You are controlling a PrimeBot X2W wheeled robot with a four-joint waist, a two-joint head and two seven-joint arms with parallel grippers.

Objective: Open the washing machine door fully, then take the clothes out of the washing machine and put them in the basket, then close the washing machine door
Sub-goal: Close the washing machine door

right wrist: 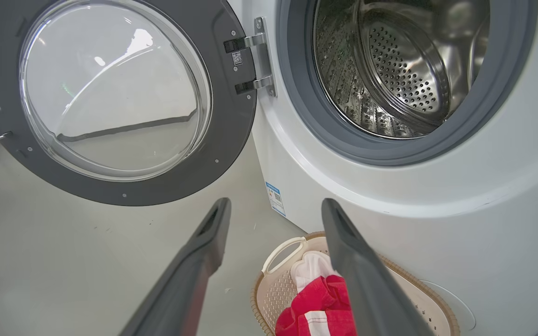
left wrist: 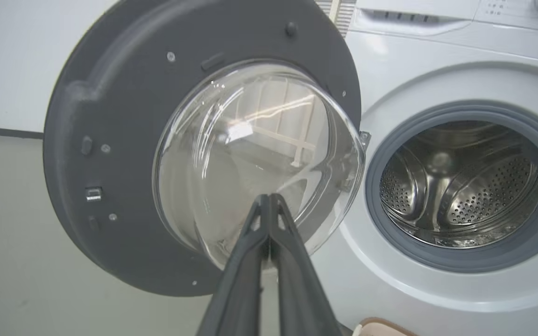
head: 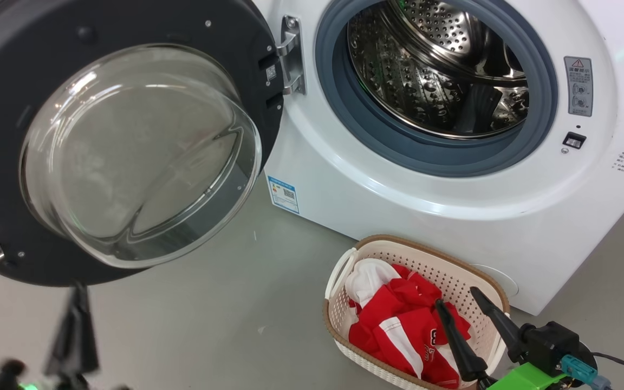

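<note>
**Clothes in the basket, door wide open: the closing step in hand**

The washing machine door stood swung wide at 9 o'clock in my head view, hung on its hinge near 12 o'clock. The washing machine stood from 1 to 3 o'clock. Inside the grey rubber ring, the drum showed bare steel, with no fabric that I could see. The clothes, red and white, lay heaped in the basket, which sat on the floor at 5 o'clock, just beside the machine's front.

I judged the unloading done and the closing of the door to be the step in hand. My left gripper was clenched on nothing, its tips together and aimed at the glass bowl. I could not tell whether it touched the glass. My right gripper hung released above the clothes, fingers apart, holding nothing.

The next move called for a push on the door's outer face, sweeping it about the hinge toward 3 o'clock until it latched. The bowl looked curved and slick, so the back of the dark rim seemed the safer contact. The basket sat low, likely under the swing, but the right arm near the opening could stand in the way.
</note>
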